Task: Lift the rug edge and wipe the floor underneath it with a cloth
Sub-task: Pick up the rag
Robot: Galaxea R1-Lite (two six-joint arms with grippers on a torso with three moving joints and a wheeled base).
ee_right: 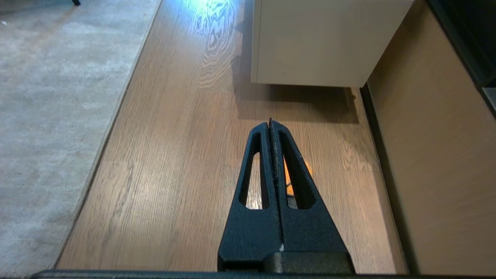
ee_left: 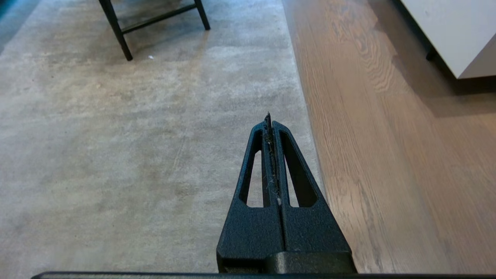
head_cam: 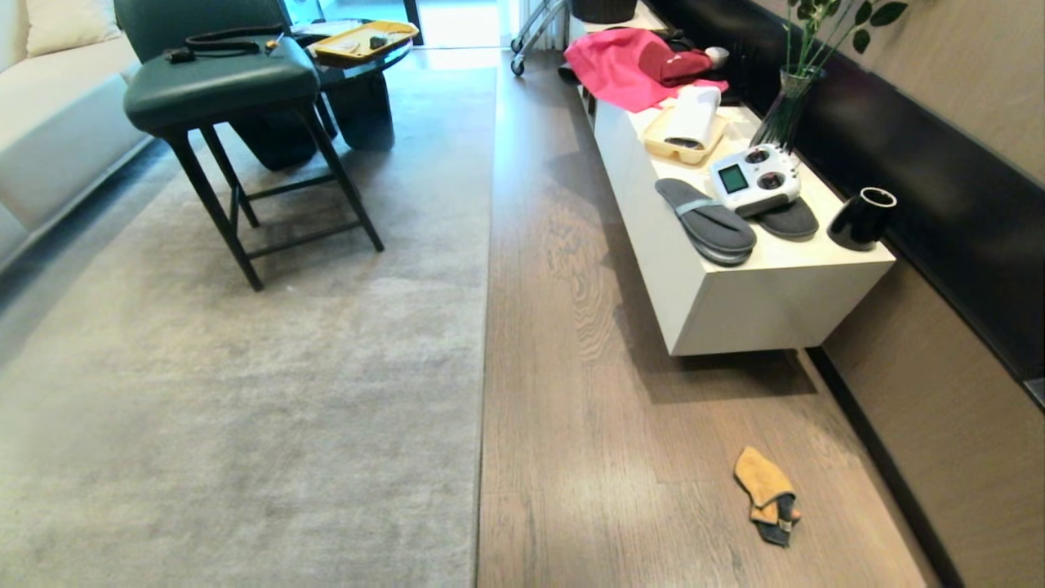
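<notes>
Head camera first: I see the rug edge running straight up the frame, lying flat against the floor. The cloth sits crumpled on the planks near the lower right, well apart from the rug and close to the wall skirting. A white cabinet stands beyond it, carrying grey slippers, a white controller, a black cup and a pink fabric. A dark chair stands on the rug. Neither arm shows here.

Left wrist camera: my left gripper hangs over the rug just beside its border, jaws pressed together with nothing between them. The chair's legs are farther off.

Right wrist camera: my right gripper hangs over the bare floor, jaws likewise closed and empty. I catch a sliver of the orange cloth through its finger frame, lying on the planks below. The cabinet is ahead, the rug off to one side.
</notes>
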